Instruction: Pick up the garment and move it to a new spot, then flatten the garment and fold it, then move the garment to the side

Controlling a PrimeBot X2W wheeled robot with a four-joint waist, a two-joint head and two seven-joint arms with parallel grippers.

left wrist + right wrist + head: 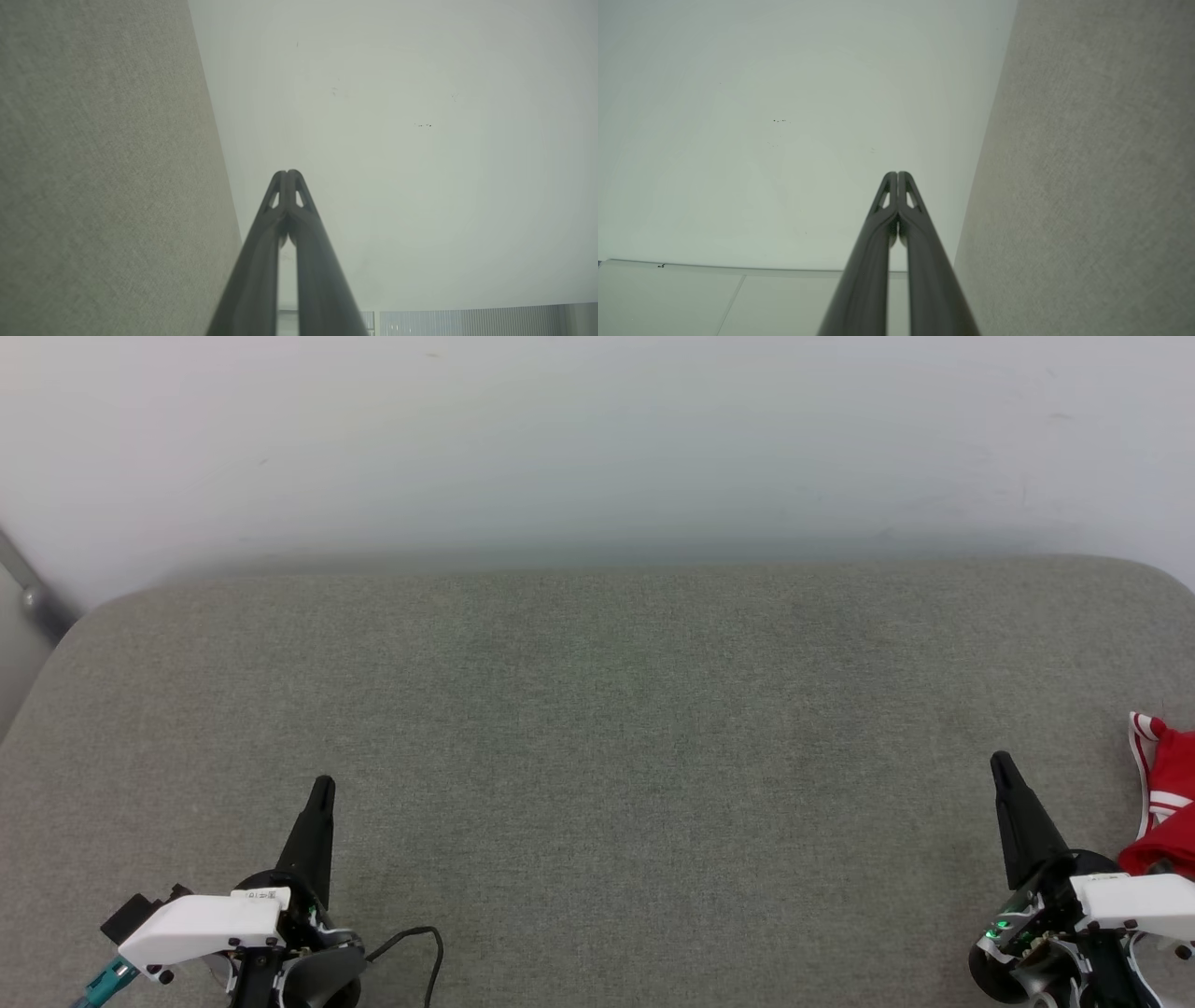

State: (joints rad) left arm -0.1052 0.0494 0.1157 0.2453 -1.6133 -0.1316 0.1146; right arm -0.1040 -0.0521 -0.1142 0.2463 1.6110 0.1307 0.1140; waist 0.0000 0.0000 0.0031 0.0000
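While both pairs of jaws stand pressed together with nothing between them, I see the left gripper [321, 793] low at the near left of the grey woven surface [597, 709] and the right gripper [1005, 770] low at the near right. Both point toward the pale wall [597, 429]. In each wrist view the dark fingers [261, 261] [868, 261] meet at their tips against that wall.

Between the grippers a wide open stretch of surface runs to its far edge at the wall, with rounded corners at far left and far right. A thin black cable [425, 943] loops just beside the left gripper's base. A grey metal bar [28, 588] slants past the far left corner.

The garment [1167, 803] lies bunched on the surface at the right edge of the head view, cut off by the frame, just beside the right gripper's white wrist housing. Whether they touch I cannot tell. It is red fabric with red-and-white striped trim.
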